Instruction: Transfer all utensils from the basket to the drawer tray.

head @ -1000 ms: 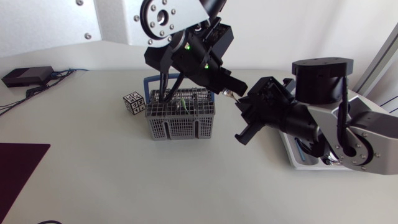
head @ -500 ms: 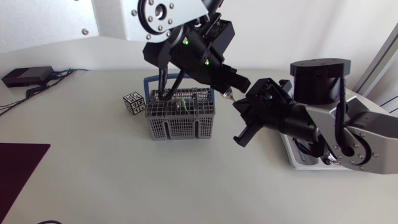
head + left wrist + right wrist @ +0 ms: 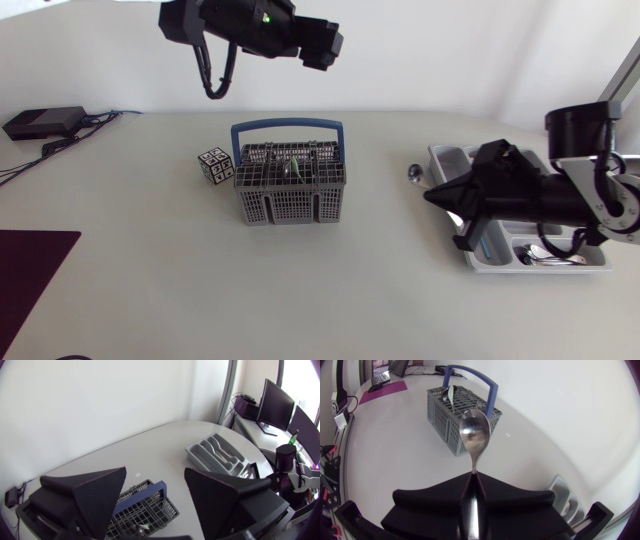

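Note:
The grey wire basket [image 3: 290, 195] with a blue handle stands mid-table, and a utensil shows inside it. In the head view my left gripper [image 3: 322, 46] hangs high above and behind the basket. Its wrist view shows it [image 3: 155, 470] open and empty, with the basket [image 3: 145, 510] far below. At the right, my right gripper [image 3: 432, 197] is shut on a metal spoon [image 3: 414, 174], just left of the grey drawer tray [image 3: 447, 157]. In the right wrist view the spoon [image 3: 474, 432] sticks straight out of the shut gripper [image 3: 472, 476], bowl ahead. Beyond it is the basket [image 3: 455, 410], and the tray [image 3: 565, 500] lies beside the gripper.
A small patterned cube [image 3: 213, 163] sits just left of the basket. A black box with cables [image 3: 45, 122] lies at the far left, and a dark mat [image 3: 30, 270] covers the front left corner. Some cutlery [image 3: 550, 258] lies in the tray's near compartment.
My left arm has risen up and away from the basket. The right gripper closed on the spoon beside the left gripper, then drew back right to the tray.

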{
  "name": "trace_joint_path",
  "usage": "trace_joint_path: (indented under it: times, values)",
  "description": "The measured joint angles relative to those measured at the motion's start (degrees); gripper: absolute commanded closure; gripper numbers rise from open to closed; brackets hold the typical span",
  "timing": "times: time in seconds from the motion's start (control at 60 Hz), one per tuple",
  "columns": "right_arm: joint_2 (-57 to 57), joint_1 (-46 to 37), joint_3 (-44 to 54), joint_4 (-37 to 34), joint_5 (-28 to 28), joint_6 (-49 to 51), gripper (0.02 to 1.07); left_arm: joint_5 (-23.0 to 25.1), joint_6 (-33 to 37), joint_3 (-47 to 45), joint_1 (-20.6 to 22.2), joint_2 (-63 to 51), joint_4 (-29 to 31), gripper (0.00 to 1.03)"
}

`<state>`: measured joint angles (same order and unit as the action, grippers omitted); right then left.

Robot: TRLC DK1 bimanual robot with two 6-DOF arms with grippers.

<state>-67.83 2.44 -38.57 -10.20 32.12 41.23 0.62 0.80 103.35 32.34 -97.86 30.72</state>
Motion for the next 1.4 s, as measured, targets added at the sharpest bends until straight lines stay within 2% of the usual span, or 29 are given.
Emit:
trace_joint_path:
  times: [0.2,0.35,0.467,0.683,0.95,0.983,1.05,1.1,1.4]
  values:
    - [-5.77,-16.22,-3.76,-13.42,7.02,19.74,1.01,-0.68,2.62,-2.01,-2.34,0.28,-0.17,0.06]
    - [-14.8,-27.45,-9.53,-24.26,7.37,38.21,1.01,-1.4,4.57,-5.84,-3.58,2.12,-0.28,0.05]
    - [-21.75,-34.16,-15.41,-29.44,7.1,49.77,1.01,-2.19,5.97,-9.25,-4.83,4.15,-1.86,0.05]
    - [-31.89,-42.01,-23.74,-32.15,1.01,65.83,1.01,-3.52,8.35,-15.54,-6.21,7.17,-3.85,0.05]
    - [-38.29,-44.24,-26.38,-31.54,-5.55,74.58,1.01,-3.69,10.43,-20.7,-6.25,9.05,-4.5,0.06]
    - [-38.58,-44.24,-26.36,-30.69,-6.32,74.99,0.97,-3.69,10.84,-21.42,-6.25,9.33,-4.59,0.06]
    - [-38.75,-44.3,-26.12,-27.71,-6.95,75.45,0.72,-3.69,11.28,-22.82,-6.25,9.66,-4.74,0.06]
    - [-38.75,-44.3,-25.92,-26.08,-7.08,75.82,0.61,-3.69,11.37,-23.52,-6.25,9.75,-4.74,0.06]
    - [-36.63,-44.89,-22.1,-24.35,-7.91,75.78,0.43,-4.15,12.94,-26.62,-5.14,9.77,-4.68,0.08]
